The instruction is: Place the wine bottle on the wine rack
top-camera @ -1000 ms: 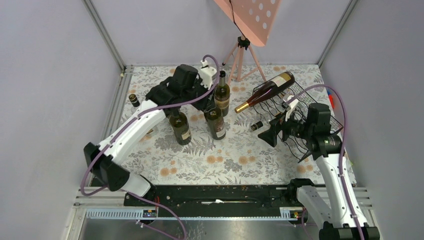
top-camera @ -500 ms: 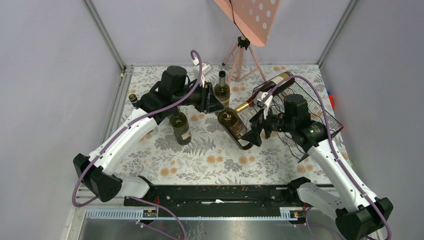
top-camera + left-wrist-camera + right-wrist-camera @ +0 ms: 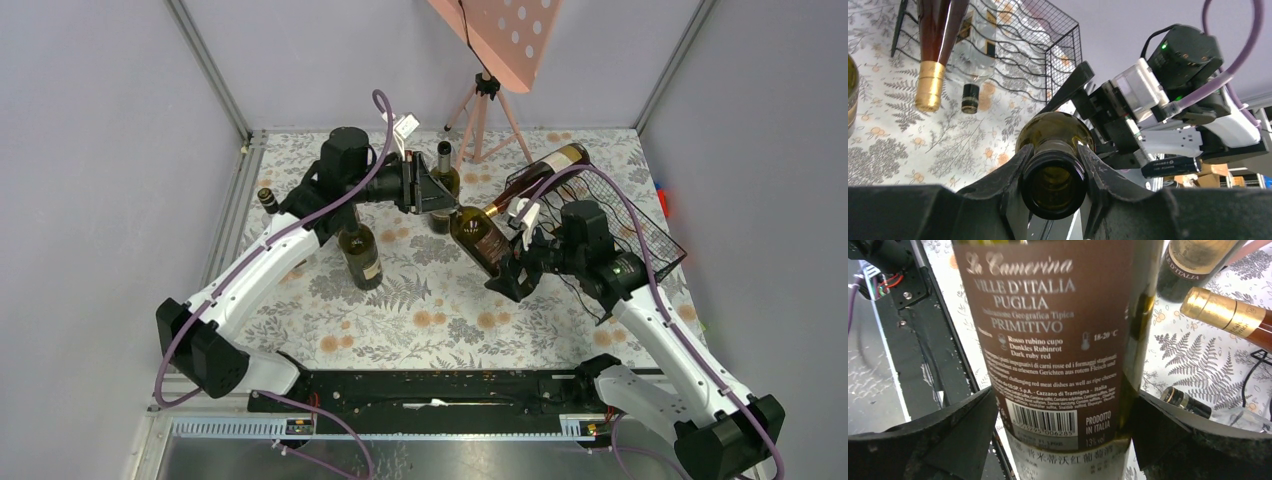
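Two grippers attend one wine bottle, which hangs tilted in the air over the middle of the table, not yet on the wine rack. The left gripper is clenched on the neck just below the open mouth. This hold carries the weight but leaves the heavy body free to swing. The right gripper stands released, its jaws spread wide to either side of the labelled lower body, apparently placed to take a second hold and steady the base. Firm contact there cannot be confirmed. The rack sits at the far right, behind the right arm, with a gold-capped bottle lying across its top row, neck projecting toward the held bottle. Clearance there looks tight: the insertion path should pass beside that neck into a vacant cradle. One standing bottle is under the left arm and a second standing bottle is just behind the left gripper, limiting any swing to that side.
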Controlling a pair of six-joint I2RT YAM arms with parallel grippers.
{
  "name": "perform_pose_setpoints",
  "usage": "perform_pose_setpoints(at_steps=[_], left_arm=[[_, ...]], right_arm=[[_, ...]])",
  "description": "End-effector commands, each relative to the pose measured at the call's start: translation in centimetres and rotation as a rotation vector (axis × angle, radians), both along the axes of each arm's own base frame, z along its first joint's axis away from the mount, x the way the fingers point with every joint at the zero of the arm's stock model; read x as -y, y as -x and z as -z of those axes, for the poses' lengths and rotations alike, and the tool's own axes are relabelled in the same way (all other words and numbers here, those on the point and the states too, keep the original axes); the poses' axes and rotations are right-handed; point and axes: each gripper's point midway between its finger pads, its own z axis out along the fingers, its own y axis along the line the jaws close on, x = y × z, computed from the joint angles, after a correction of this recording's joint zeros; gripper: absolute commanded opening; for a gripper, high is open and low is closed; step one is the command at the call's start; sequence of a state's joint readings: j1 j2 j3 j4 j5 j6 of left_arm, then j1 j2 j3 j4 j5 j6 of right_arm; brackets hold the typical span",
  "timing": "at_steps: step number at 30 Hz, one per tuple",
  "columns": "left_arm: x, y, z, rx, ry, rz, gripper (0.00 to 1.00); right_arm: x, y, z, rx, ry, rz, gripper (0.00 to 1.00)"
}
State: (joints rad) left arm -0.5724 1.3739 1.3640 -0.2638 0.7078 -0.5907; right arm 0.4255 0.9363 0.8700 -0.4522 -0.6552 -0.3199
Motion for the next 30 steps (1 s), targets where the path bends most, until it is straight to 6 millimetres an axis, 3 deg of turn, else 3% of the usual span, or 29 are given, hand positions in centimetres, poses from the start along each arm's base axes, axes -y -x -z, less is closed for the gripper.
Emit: perform_pose_setpoints(at_steps=[1,5,8,10,14,16,18,20,23,26,30], left_arm=[[0.5,0.6,-5.6,0.092,0.188,0.057,0.00],[0.5,0.5,-5.4,0.075,0.207,0.065,0.00],[0.4,0.3,-4.9,0.068,0.203,0.054,0.00],[0.3,0.3,-4.8,0.063,0.206,0.053,0.00],[-0.2,0.2,-4.6,0.077,0.195,0.047,0.00],[-0.6,0.3,-4.2,0.093,0.177,0.045,0.14],[-1.0,0.5,-3.7,0.130,0.138,0.048,0.36],[-1.6,0.8,-3.3,0.200,0.088,0.054,0.58],[-2.6,1.3,-3.1,0.346,0.003,0.081,0.80],[-3.8,2.2,-2.7,0.507,-0.084,0.127,0.91],[-4.1,4.6,-1.3,0.769,-0.208,0.281,0.95]], right_arm=[[0.1,-0.2,-0.1,0.058,0.012,0.001,0.99],[0.3,-0.4,0.2,0.064,0.017,0.011,0.98],[0.2,-0.3,0.1,0.062,0.015,0.007,0.87],[0.3,-0.2,0.2,0.061,0.020,0.008,0.75],[0.6,0.1,0.3,0.074,0.033,0.000,0.37],[0.6,0.5,0.4,0.068,0.034,-0.013,0.14],[0.8,1.0,0.5,0.073,0.040,-0.030,0.00],[1.0,1.8,0.7,0.073,0.050,-0.061,0.00],[1.1,3.9,1.5,0.010,0.065,-0.130,0.00],[1.5,5.5,2.8,-0.061,0.091,-0.181,0.00],[1.7,7.5,4.4,-0.174,0.109,-0.250,0.00]])
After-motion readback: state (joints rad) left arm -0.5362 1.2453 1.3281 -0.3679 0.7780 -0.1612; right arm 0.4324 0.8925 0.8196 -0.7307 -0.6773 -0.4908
